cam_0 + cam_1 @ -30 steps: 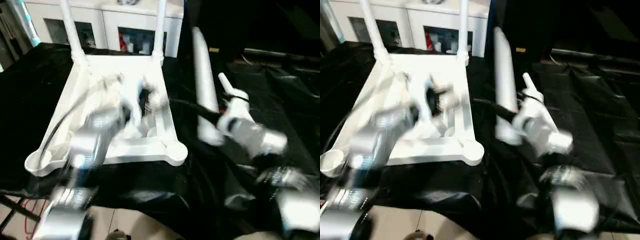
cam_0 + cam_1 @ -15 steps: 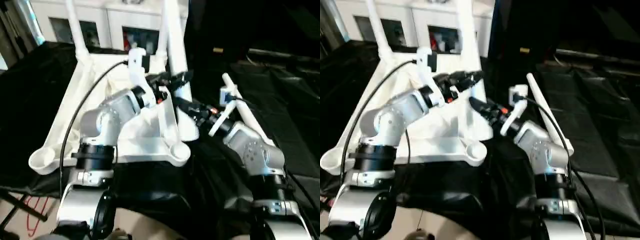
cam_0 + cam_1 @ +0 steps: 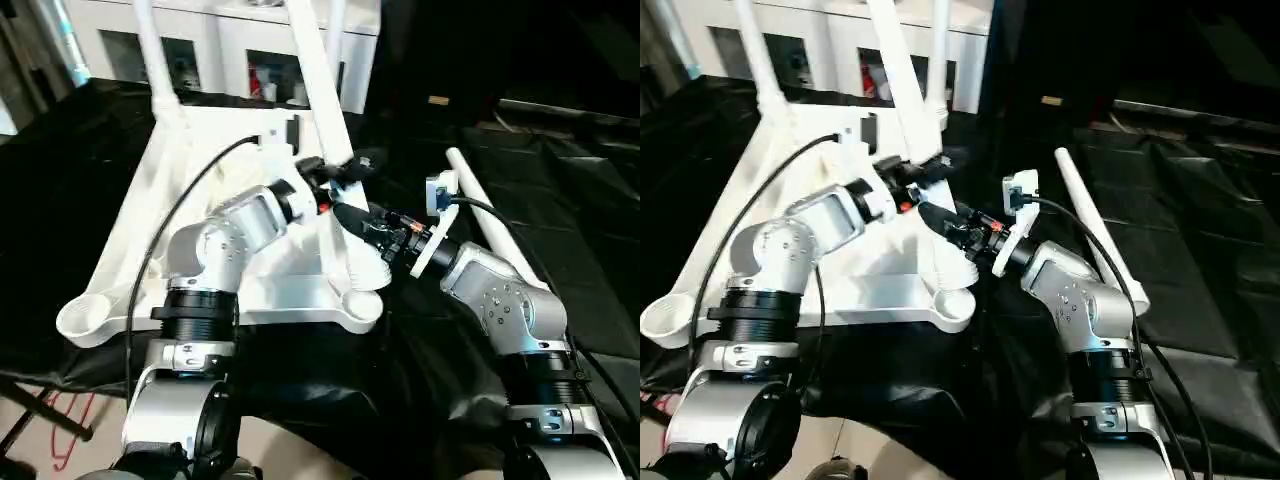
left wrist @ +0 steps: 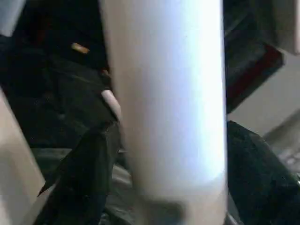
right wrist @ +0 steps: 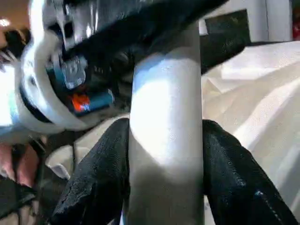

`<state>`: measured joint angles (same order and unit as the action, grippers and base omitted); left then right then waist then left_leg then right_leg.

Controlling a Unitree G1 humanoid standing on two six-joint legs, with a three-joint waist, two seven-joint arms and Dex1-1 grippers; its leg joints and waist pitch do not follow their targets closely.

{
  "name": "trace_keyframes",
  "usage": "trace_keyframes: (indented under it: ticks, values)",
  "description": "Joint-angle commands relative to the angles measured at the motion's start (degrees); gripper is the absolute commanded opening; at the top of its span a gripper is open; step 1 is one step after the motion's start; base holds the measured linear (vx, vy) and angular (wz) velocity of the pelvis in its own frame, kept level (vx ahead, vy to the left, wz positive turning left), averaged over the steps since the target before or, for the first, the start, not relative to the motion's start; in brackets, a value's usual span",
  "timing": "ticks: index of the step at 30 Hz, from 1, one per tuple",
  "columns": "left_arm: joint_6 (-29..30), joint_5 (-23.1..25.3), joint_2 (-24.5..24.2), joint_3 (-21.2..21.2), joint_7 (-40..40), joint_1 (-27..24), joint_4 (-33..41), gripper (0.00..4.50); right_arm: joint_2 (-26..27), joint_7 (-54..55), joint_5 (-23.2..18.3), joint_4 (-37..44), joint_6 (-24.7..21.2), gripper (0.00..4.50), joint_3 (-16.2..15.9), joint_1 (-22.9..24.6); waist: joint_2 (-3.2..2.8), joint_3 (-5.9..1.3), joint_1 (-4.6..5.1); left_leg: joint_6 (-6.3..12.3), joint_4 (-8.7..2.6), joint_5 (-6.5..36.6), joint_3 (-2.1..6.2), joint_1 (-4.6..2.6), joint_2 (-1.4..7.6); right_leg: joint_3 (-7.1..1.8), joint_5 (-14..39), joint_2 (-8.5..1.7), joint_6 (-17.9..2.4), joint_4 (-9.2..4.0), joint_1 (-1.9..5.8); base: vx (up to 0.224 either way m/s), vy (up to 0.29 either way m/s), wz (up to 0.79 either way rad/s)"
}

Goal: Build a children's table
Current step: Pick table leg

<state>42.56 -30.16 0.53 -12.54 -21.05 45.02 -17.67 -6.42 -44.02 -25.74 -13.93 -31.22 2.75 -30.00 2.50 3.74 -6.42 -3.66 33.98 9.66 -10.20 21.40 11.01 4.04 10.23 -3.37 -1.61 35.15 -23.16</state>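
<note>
The children's table top [image 3: 140,210] lies upside down on black cloth, with two legs [image 3: 150,50] [image 3: 336,30] standing in its far corners. A third white leg [image 3: 315,80] leans steeply over the near right corner, its threaded end just above the corner socket [image 3: 360,302]. My left gripper [image 3: 340,172] is open around this leg partway up, a finger [image 4: 89,164] on each side of it [image 4: 164,93]. Just below, my right gripper [image 3: 358,222] is shut on the same leg [image 5: 166,117], pads [image 5: 98,173] pressed to it. Another leg [image 3: 490,225] lies loose on the cloth at the right.
A white cabinet [image 3: 230,50] with glass doors stands behind the table top. Black cloth [image 3: 560,190] covers the work surface, with folds to the right. The cloth's front edge drops to a pale floor [image 3: 270,450] with a red cable [image 3: 60,440] at the near left.
The third leg swung from upright out to the right to leaning over the near right corner, its lower end coming down. My right arm came across with its fingers closed on the leg.
</note>
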Motion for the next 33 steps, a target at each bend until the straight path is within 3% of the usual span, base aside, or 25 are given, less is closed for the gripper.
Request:
trace_keyframes:
  ticks: [1,6,17,19,21,25,32,33]
  values:
    - [-0.6,0.2,0.4,-0.9,2.6,1.0,0.0,3.19,0.5,1.9,1.7,0.2,1.6,1.86,-1.0,-1.3,0.13,-4.3,-0.12,0.87,-3.64,8.0,0.78,-0.61,2.0,-2.74,13.6,-4.9,-7.7,-4.54,3.22,0.0,0.0,0.0]
    - [-0.7,0.2,1.9,-1.7,5.5,1.1,0.1,2.79,2.7,5.6,3.9,0.1,3.0,1.86,-2.9,-1.7,0.07,-4.32,-0.13,0.79,-3.72,7.9,0.79,-0.69,2.12,-2.82,11.9,-4.84,-7.9,-4.4,3.1,0.0,0.0,0.0]
    - [-0.8,-0.1,2.1,-1.7,6.8,0.2,1.7,1.97,3.2,6.8,4.6,-0.4,3.6,1.86,-3.5,-1.9,-0.13,-4.3,-0.19,0.74,-3.82,8.3,0.85,-0.65,2.07,-2.88,10.5,-4.89,-7.8,-4.3,3.31,0.0,0.0,0.0]
    - [-0.5,-0.6,1.9,-1.8,6.4,-0.2,2.3,1.93,3.2,6.5,4.1,0.1,2.6,2.42,-3.6,-1.7,-0.04,-4.29,-0.13,0.69,-3.82,8.5,0.85,-0.66,2.1,-2.88,10.6,-4.86,-7.9,-4.31,3.32,0.0,0.0,0.0]
    - [-0.5,-0.8,1.5,-1.4,5.5,-0.4,2.5,1.92,2.8,5.6,3.1,0.7,1.3,2.58,-3.6,-1.6,-0.1,-4.3,-0.11,0.72,-3.83,8.5,0.83,-0.68,2.06,-2.89,10.5,-4.82,-7.9,-4.34,3.34,0.0,0.0,0.0]
    - [-0.9,-1.0,-0.9,0.9,-0.1,-0.4,2.8,1.9,-0.9,1.4,2.1,2.6,-1.4,2.95,-4.6,-1.4,-0.29,-4.31,-0.19,0.79,-3.84,8.5,0.86,-0.8,2.07,-2.89,10.5,-4.68,-7.5,-4.41,3.4,0.0,0.0,0.0]
    - [2.5,-4.0,-8.3,9.1,-20.4,-1.5,6.7,1.9,-10.0,-13.3,-4.2,6.7,-9.5,2.97,-6.1,-1.1,-0.22,-4.3,-0.35,1.33,-3.71,7.5,0.76,-0.76,2.16,-2.96,8.8,-4.77,-9.0,-3.99,3.46,0.0,0.0,0.0]
    - [2.5,-4.0,-8.3,9.1,-20.4,-1.5,6.7,1.9,-10.0,-13.3,-4.2,6.7,-9.5,2.97,-6.1,-1.1,-0.15,-4.36,-0.39,1.52,-3.64,7.6,0.72,-0.8,2.07,-2.9,8.9,-4.75,-9.2,-4.0,3.61,0.0,0.0,0.0]
